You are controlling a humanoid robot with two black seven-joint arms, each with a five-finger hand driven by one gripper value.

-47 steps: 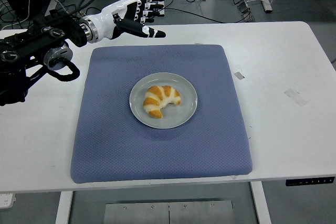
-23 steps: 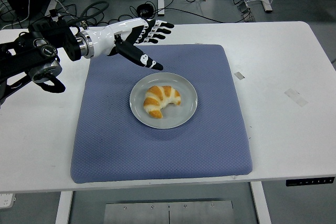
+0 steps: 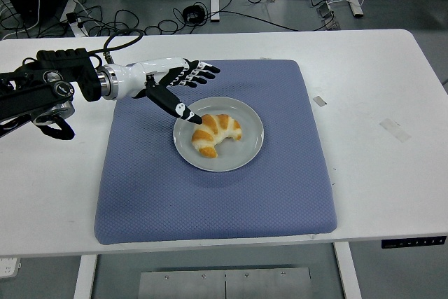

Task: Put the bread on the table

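A golden croissant [image 3: 215, 134] lies on a grey round plate [image 3: 245, 153] in the middle of a blue mat [image 3: 210, 201] on the white table. My left hand [image 3: 187, 91], white with black fingertips, reaches in from the left over the mat's upper left part. Its fingers are spread and hold nothing. The thumb tip [image 3: 189, 116] hangs at the plate's left rim, just left of the croissant, and the other fingers [image 3: 203, 72] point right above the plate's far edge. The right arm is out of view.
The bare white table [image 3: 378, 103] surrounds the mat, with two small pieces of tape [image 3: 319, 101] on its right side. Cables and table legs lie on the floor beyond the far edge.
My left hand has moved down and toward me from the mat's far left corner to the plate's left rim. The croissant and plate have not moved.
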